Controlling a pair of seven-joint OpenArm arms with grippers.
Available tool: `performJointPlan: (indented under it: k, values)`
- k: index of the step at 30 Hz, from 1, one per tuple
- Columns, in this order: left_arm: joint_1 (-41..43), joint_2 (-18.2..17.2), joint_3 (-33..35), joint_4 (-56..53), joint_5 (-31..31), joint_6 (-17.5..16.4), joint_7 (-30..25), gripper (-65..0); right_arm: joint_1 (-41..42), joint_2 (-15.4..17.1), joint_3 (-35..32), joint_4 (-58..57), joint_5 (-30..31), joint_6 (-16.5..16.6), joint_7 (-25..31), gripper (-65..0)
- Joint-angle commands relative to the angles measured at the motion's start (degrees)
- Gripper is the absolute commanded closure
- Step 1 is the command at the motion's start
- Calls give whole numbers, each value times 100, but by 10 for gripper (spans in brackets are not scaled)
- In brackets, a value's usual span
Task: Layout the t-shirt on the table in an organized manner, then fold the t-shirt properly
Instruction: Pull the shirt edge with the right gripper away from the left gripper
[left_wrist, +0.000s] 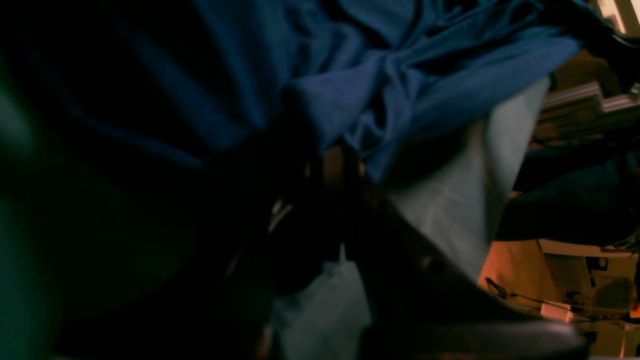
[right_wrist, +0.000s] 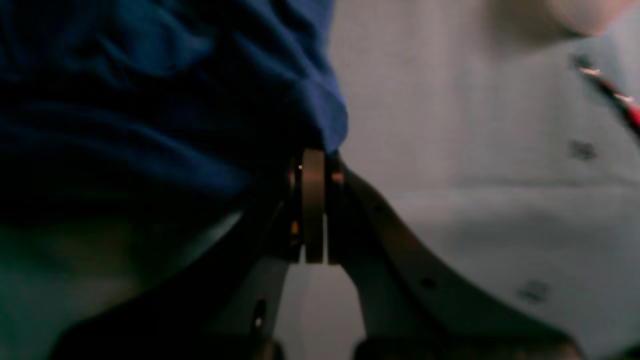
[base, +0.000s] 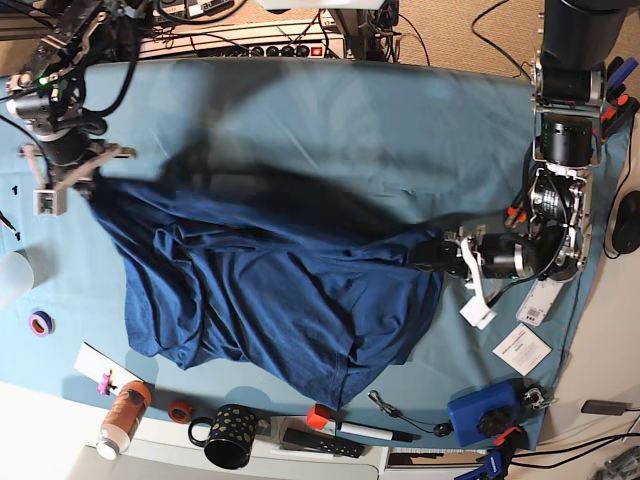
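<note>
Closest to the lens in the right wrist view, the right hand (right_wrist: 314, 165) has its 2 brown pads pressed together, and an edge of the t-shirt (right_wrist: 165, 100) is pinched just at their tips. From above, this hand (base: 80, 180) stands at one far corner of the garment, near the edge of the surface (base: 400, 120).

On the other side, the left hand (base: 440, 255) reaches sideways into the opposite edge of the t-shirt (base: 270, 290). Its wrist view is very dark; the hand (left_wrist: 334, 160) looks clenched on a fold of blue fabric (left_wrist: 400, 85), with the teal cover (left_wrist: 450, 200) showing behind.

So the shirt is held at 2 opposite points, I think to pull it taut and spread it flat before any fold. It hangs from both hands over the middle of the surface, half open, with many wrinkles and one lower part hanging toward the front edge, near a mug (base: 228, 435) and a bottle (base: 122, 412). Those small things sit close, so the cloth could drag them.
</note>
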Motion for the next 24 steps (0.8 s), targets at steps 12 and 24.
performJointPlan:
  k: [12,24]
  values:
    - [-170,-214,-24,92,-1701,-25,1096,0,-13,205,203,103,-155,-28,133,0]
    - [-573,-208,-24,92,-1701,-25,1096,0,-9,833,846,103,-153,-33,461,0]
